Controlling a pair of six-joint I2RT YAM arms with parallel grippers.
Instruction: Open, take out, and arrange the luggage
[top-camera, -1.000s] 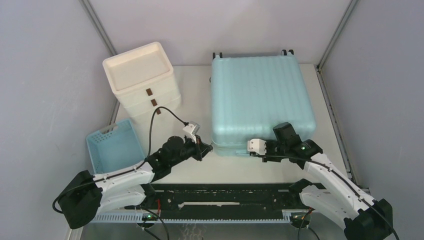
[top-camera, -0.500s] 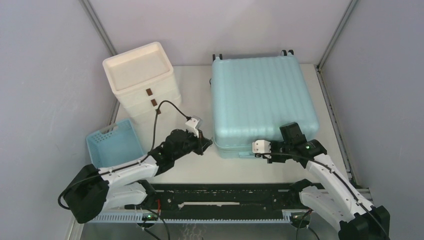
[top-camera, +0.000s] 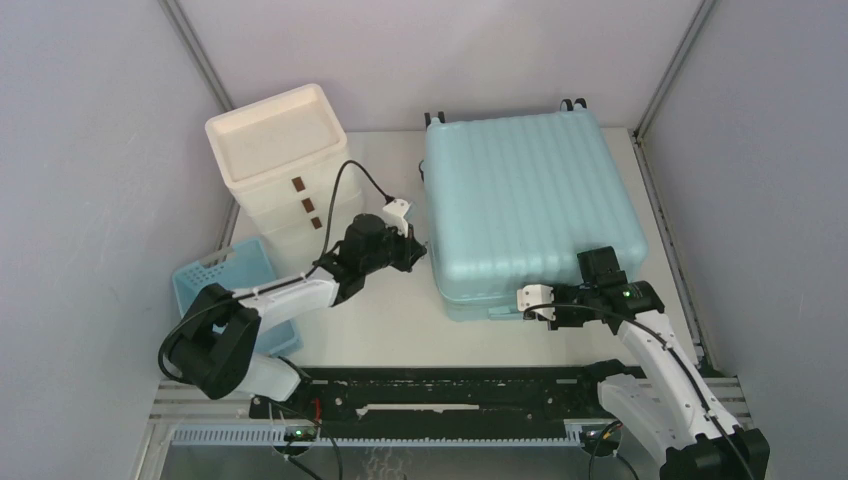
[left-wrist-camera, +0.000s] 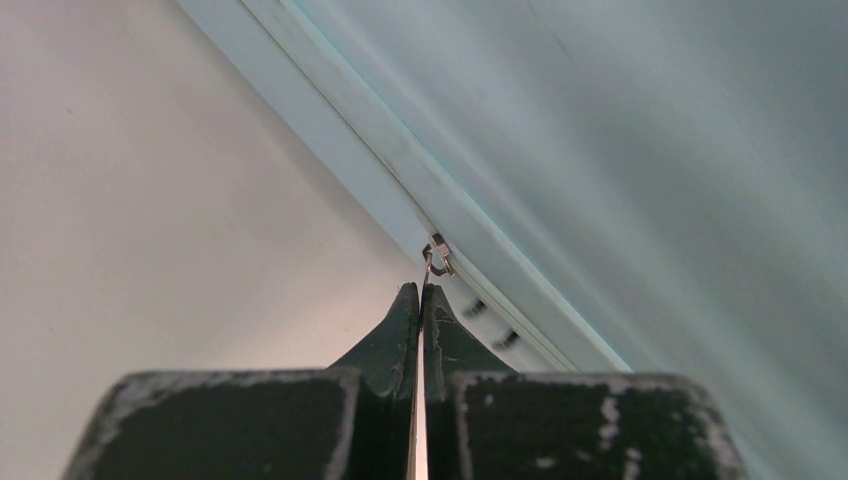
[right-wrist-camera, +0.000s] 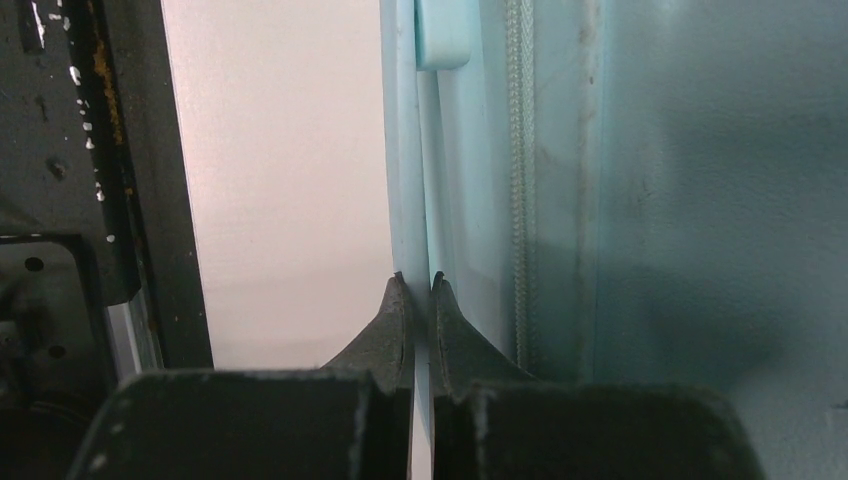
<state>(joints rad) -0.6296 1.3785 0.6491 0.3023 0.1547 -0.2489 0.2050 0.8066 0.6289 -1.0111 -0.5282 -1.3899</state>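
The luggage (top-camera: 530, 190) is a large light-blue ribbed suitcase lying flat at the back right, its lid down. My left gripper (top-camera: 418, 250) is at its left side, shut on the small metal zipper pull (left-wrist-camera: 437, 258), which juts from the seam just beyond the fingertips (left-wrist-camera: 408, 300). My right gripper (top-camera: 520, 306) is at the near edge, pointing left along it. In the right wrist view this gripper (right-wrist-camera: 420, 280) is shut on a thin pale-blue handle strip (right-wrist-camera: 432, 180) beside the zipper teeth (right-wrist-camera: 517, 150).
A white drawer unit (top-camera: 285, 160) with brown handles stands at the back left, close behind the left arm. A small blue lattice basket (top-camera: 225, 285) sits at the front left. A black rail (top-camera: 450, 390) runs along the near table edge.
My left gripper has travelled from the suitcase's near-left corner up along its left side, still shut. The suitcase and my right gripper have shifted slightly to the right.
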